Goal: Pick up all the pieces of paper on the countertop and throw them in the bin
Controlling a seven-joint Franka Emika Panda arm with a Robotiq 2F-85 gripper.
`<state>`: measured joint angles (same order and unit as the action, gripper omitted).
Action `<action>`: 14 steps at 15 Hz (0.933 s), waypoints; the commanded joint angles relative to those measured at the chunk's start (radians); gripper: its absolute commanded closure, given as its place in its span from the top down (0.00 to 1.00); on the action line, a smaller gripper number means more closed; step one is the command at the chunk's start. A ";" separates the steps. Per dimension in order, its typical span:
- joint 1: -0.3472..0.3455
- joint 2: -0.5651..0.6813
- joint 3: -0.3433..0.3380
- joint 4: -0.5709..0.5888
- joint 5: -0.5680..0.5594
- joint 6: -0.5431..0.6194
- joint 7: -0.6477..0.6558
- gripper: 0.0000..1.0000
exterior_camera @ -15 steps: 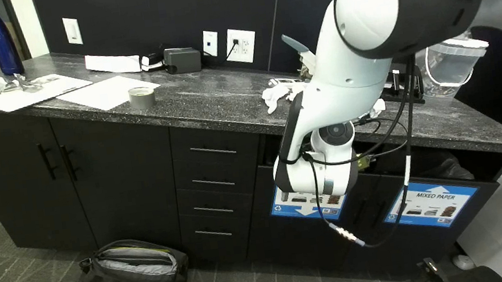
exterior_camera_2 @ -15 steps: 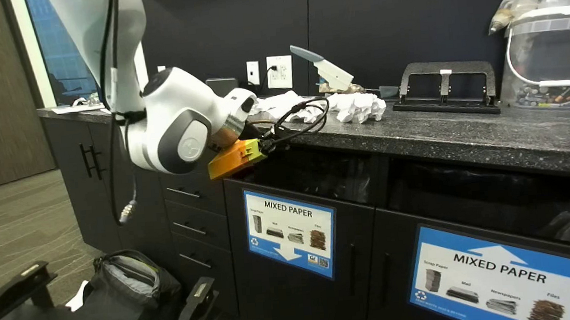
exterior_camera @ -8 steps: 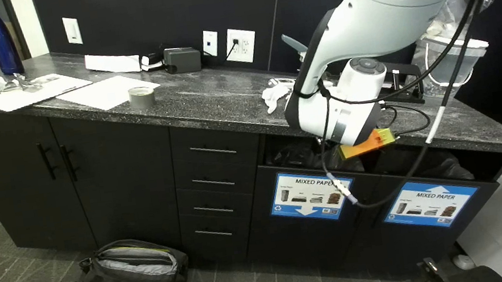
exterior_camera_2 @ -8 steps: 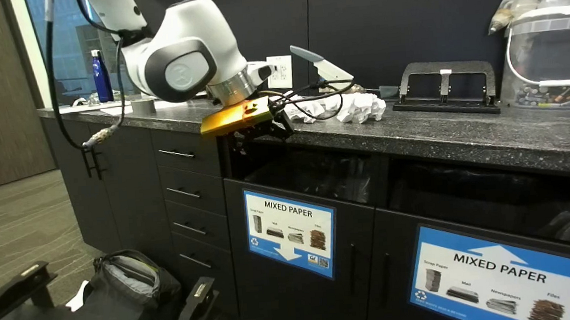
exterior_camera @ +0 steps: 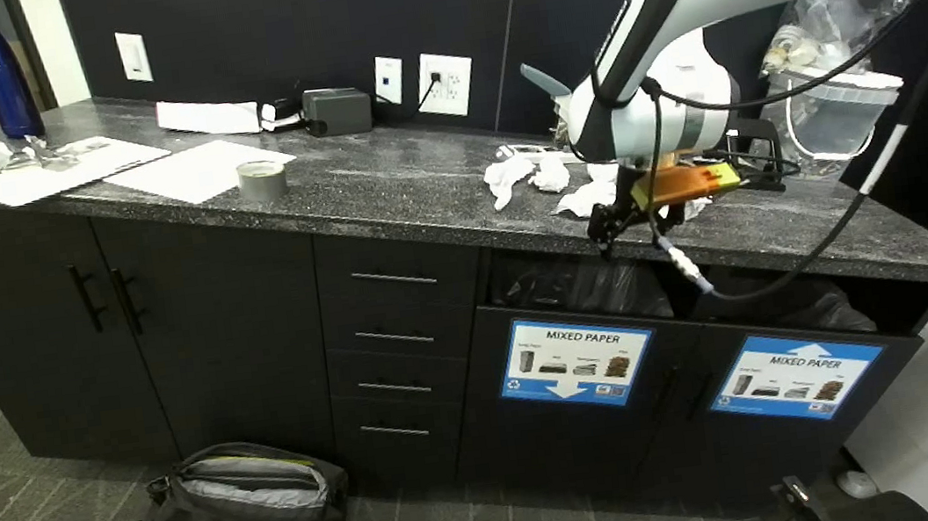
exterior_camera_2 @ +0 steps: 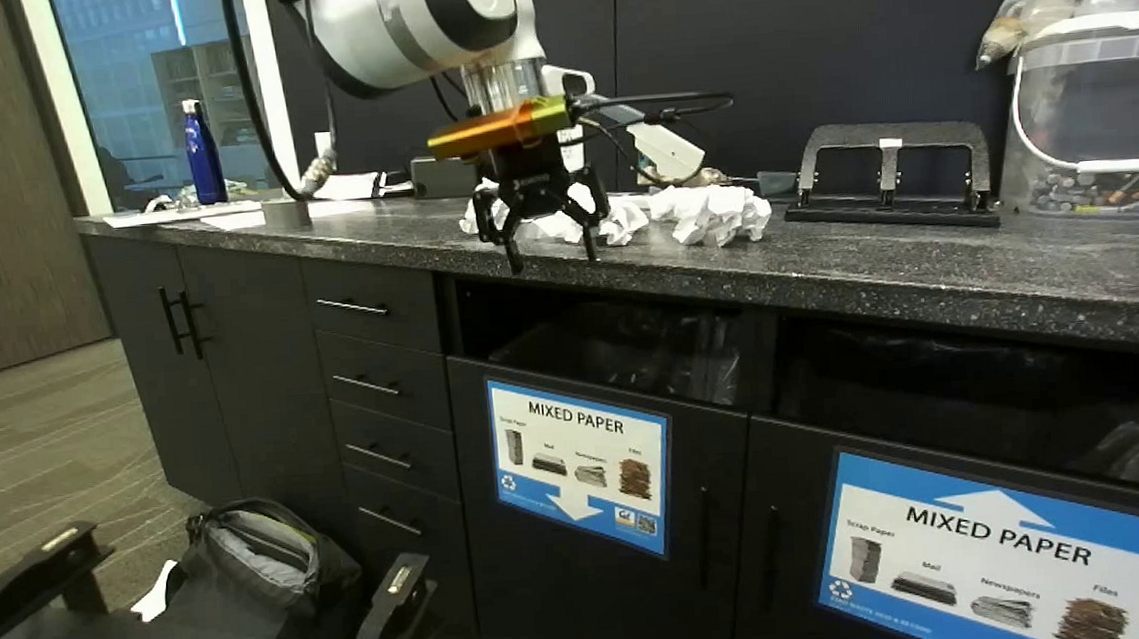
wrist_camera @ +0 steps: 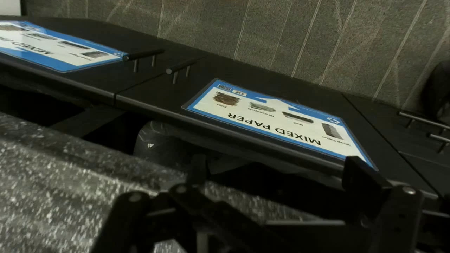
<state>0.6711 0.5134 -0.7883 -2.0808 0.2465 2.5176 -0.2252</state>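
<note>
The pincer point(exterior_camera_2: 553, 256) stands wide and empty by the front edge of the counter point(exterior_camera: 393, 188), its jaws pointing down with nothing between them. The paper wads point(exterior_camera_2: 713, 214) lie bunched on the counter behind it, and in an exterior view the nearest wad point(exterior_camera: 589, 195) shows close beside the jaws. The bin point(exterior_camera_2: 589, 599) opens below that edge.

The step in hand looks like fetching the next wad. The arm point(exterior_camera_2: 409, 30) does this best by drawing the pincer back over the slab until the nearest wad sits squarely between the jaws, then lowering straight down so that they pass either side of it without shoving it deeper into the bunch. The tips ought to stop just short of the stone. Crumpled paper probably gives easily, so a low, full close should hold better than a pinch on one loose corner. The tool with the raised grey handle point(exterior_camera_2: 670, 147) stands near, so a sideways sweep seems risky.

Compared with a second ago, the arm is higher, the pincer hangs upright in front of the wads, and the bin's label point(exterior_camera: 576, 362) is uncovered. More wads are in sight too.
</note>
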 commanded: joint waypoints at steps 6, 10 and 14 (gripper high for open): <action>-0.485 -0.022 0.490 0.586 -0.269 -0.490 0.380 1.00; -0.626 0.101 0.551 0.804 -0.278 -0.525 0.486 1.00; -0.735 0.224 0.555 0.968 -0.261 -0.568 0.549 1.00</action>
<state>0.0153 0.6220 -0.2565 -1.2940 -0.0141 2.0197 0.2692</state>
